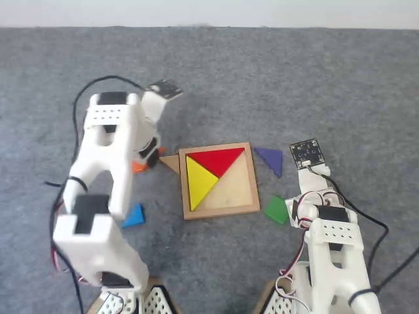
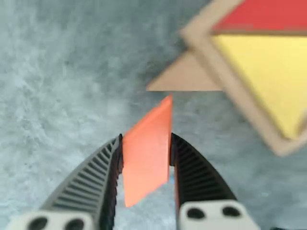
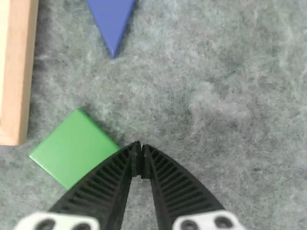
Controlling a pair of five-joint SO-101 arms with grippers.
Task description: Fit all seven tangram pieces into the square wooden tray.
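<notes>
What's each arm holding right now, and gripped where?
The left gripper holds the orange piece, jaws on its two opposite long edges. The right gripper is shut and empty, beside the green piece.

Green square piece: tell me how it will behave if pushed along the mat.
The flat green square piece looks rigid, so it should slide whole rather than bend. It lies flat, so rolling or tipping seems unlikely. The fuzzy grey mat will probably drag on it, and an off-centre push may turn it.
</notes>
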